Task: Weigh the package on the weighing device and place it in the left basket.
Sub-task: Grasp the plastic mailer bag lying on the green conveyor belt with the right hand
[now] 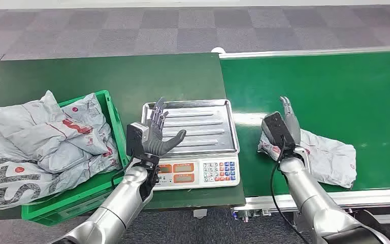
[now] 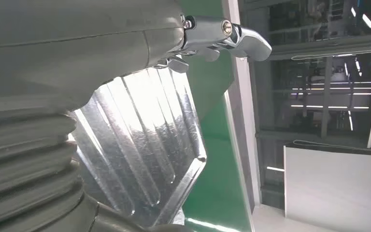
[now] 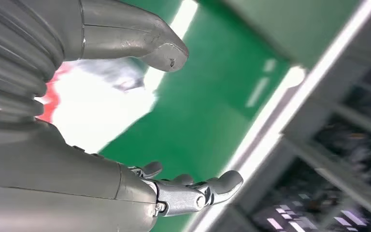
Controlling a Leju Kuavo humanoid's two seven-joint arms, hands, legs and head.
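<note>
A grey package (image 1: 325, 155) with red print lies on the green conveyor belt (image 1: 335, 86) near its front edge. My right hand (image 1: 288, 118) hovers over the package's left end, fingers straight and apart, holding nothing; the right wrist view shows the package (image 3: 101, 106) between thumb and fingers. The scale (image 1: 190, 140) has a bare steel tray (image 2: 145, 145). My left hand (image 1: 158, 133) is raised over the tray's left part, fingers spread, nothing in it. The green basket (image 1: 109, 109) at the left holds several grey packages.
Several grey packages (image 1: 35, 147) spill over the basket's left side onto the dark green table (image 1: 106, 73). The scale's keypad and display (image 1: 198, 172) face the table's front edge. The belt's metal rail (image 1: 315, 52) runs along the far side.
</note>
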